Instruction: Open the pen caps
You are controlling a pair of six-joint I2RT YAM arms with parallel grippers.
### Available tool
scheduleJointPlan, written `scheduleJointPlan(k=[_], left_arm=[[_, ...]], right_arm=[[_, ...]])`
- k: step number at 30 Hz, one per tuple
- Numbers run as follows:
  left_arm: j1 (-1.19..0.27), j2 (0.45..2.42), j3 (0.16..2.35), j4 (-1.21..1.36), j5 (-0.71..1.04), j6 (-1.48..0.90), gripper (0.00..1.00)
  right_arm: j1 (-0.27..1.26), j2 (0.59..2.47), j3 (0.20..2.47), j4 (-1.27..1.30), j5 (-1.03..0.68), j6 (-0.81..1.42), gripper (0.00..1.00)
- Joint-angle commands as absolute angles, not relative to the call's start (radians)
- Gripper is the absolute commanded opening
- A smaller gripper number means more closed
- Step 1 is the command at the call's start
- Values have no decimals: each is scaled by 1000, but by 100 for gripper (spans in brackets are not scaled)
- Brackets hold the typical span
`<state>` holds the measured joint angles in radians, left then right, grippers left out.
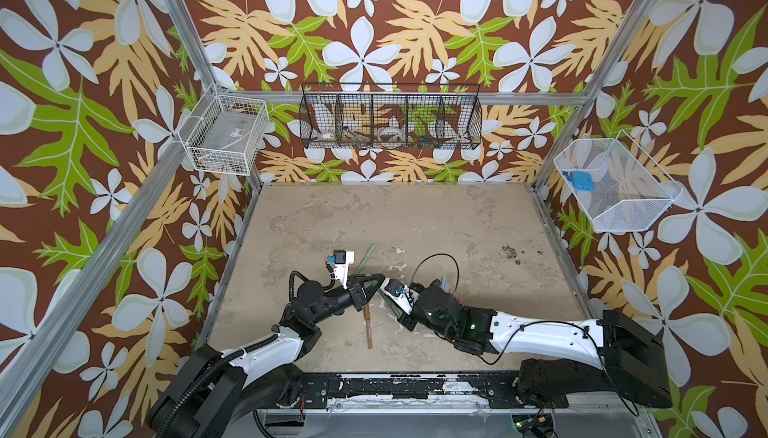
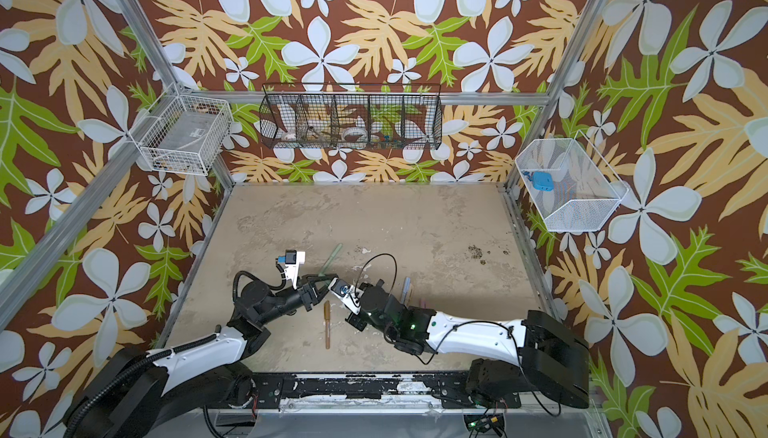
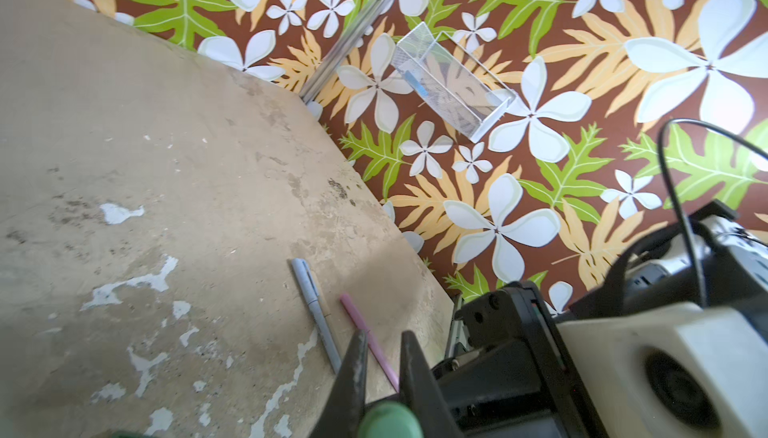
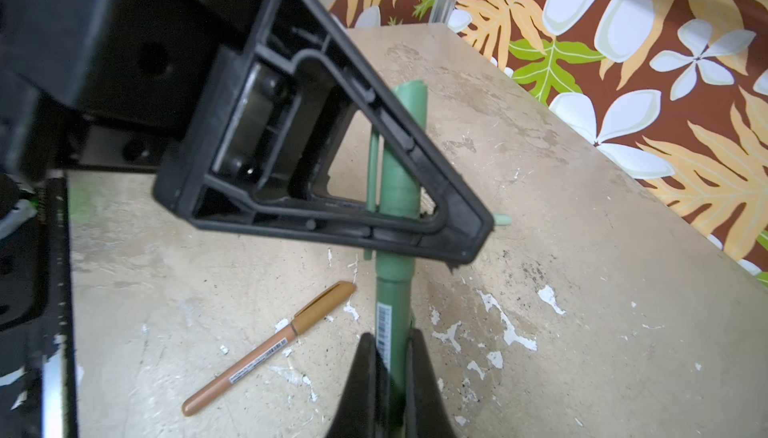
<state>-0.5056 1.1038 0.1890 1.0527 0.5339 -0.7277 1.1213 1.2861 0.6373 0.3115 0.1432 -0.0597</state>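
Partly hidden, the green cap (image 4: 397, 182) is pinched by the left end effector (image 3: 384, 344); the right end effector (image 4: 390, 340) clamps the pen (image 4: 392, 303).

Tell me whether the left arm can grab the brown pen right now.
Probably not yet: the left end effector is shut on the green pen's cap. The brown pen lies uncovered close by.

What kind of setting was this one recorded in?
Probably a purpose-built robot test cell, not a home: a silver aluminium-profile frame clad in tropical floral-print wall panels encloses a worn beige tabletop, with a black wire compartment basket hung on the back wall.
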Motion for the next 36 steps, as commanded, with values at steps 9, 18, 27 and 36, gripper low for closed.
scheduleJointPlan(k=[9,18,27,36], left_arm=[[-595,1124,248,1079,421,-602,0],[-601,1182,272,1087,462,-609,0],[-615,1203,283,1110,508,-619,0],[-623,1254,292,1168,570,-646,0]], right_arm=[[1058,1115,540,326,-144,-31,40],[1057,1085,524,368,-80,-23,53],[1056,1154,548,389,21,-24,47],[1003,1187,543,427,-11,-6,40]])
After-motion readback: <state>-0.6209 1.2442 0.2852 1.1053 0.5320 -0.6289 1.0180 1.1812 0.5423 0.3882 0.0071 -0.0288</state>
